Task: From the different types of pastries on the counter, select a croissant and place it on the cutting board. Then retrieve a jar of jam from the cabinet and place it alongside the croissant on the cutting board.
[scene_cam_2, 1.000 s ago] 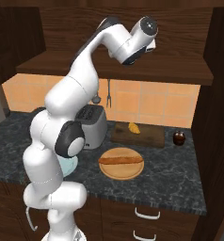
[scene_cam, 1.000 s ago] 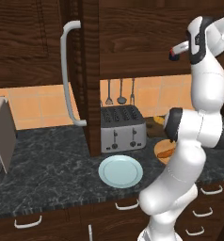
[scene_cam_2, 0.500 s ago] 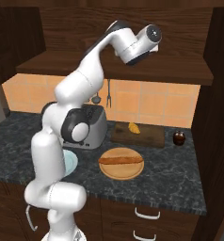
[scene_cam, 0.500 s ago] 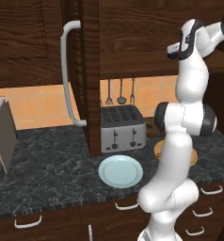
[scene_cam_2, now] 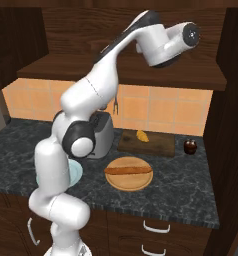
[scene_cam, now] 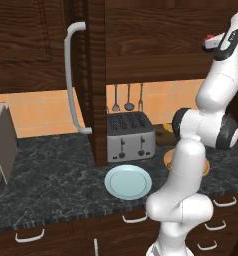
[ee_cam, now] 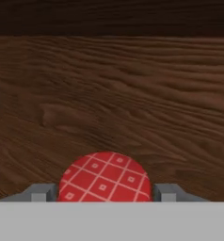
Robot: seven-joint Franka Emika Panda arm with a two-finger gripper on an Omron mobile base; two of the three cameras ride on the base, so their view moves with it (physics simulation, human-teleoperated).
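Up high, gripper [ee_cam: 104, 192] clamped on jar of jam [ee_cam: 104, 178], cabinet [ee_cam: 132, 94] wood ahead.

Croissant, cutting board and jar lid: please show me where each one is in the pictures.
croissant [scene_cam_2: 141, 135], right base view, middle of the pastry.
cutting board [scene_cam_2: 158, 148], right base view, bare right part.
jar lid [ee_cam: 104, 178], hand view, middle of the red checked top.
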